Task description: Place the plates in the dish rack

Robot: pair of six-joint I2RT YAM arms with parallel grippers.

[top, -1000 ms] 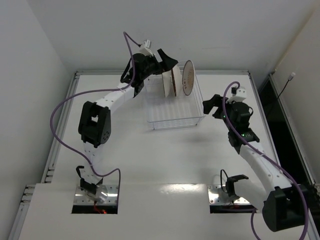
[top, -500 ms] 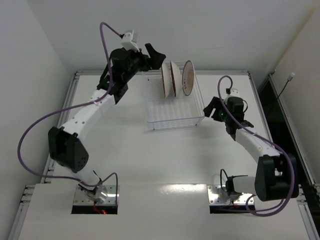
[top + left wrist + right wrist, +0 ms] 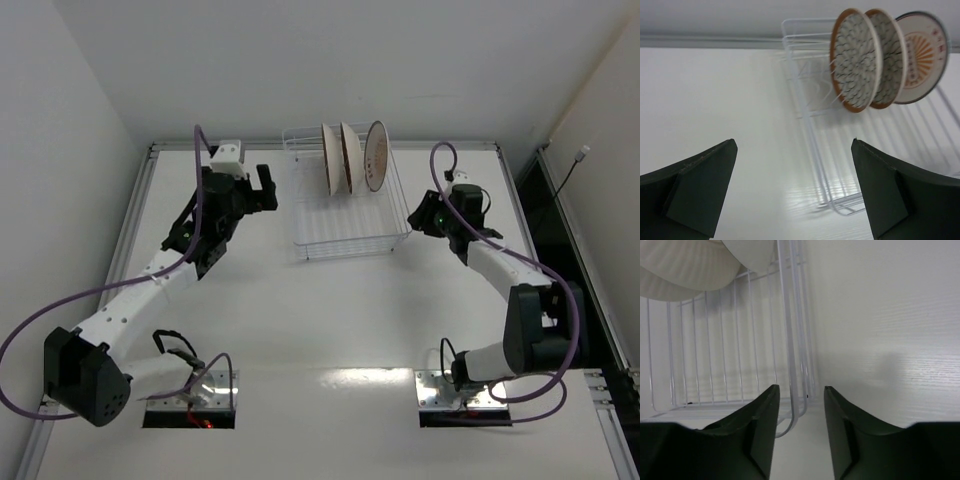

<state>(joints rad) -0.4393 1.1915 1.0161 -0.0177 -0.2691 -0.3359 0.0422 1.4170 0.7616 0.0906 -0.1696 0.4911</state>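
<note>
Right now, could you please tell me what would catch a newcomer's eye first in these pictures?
Three plates stand on edge in a row at the far end of the wire dish rack. The left gripper hangs wide open and empty to the rack's left, and the right gripper sits empty by its near right corner.

1. White table [image 3: 330, 320], a glare patch near its front edge.
2. Grey rail [image 3: 125, 240] along the table's left edge.
3. White wall [image 3: 350, 70] behind the table.
4. White plug [image 3: 583, 152] on dark cable, right of the table.
</note>
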